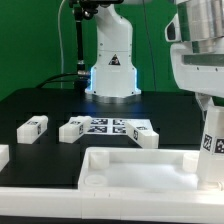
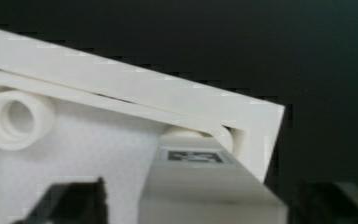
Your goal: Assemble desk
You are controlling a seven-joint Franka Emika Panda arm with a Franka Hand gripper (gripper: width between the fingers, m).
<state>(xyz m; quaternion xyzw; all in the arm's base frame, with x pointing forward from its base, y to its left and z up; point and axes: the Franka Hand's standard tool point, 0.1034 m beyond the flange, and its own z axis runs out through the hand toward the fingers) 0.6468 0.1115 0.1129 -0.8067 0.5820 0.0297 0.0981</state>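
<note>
The desk's tabletop (image 1: 112, 157) (image 2: 69, 170) lies flat on the black bench (image 1: 40, 100), rim upward, at the edge nearest the exterior view. One leg (image 1: 212, 141) (image 2: 197, 157) stands upright at its corner on the exterior view's right, tag facing out. From the wrist view you can see that corner close up, with a round socket (image 2: 16, 115) open just beside the leg. The end effector (image 1: 210, 112) (image 2: 202, 205) hangs straight over the leg with its dark fingertips (image 2: 66, 203) spread wide, one on each side. There is a dark gap between each fingertip and the leg, so it is holding nothing. Further back, the marker board (image 1: 115, 126) lies flat mid-bench. A loose leg (image 1: 73, 130) rests against its end on the exterior view's left, and another (image 1: 33, 126) lies a little apart beyond that. A third loose leg (image 1: 148, 139) sits at the board's other end. Behind everything stands the arm's base (image 1: 110, 65).
</note>
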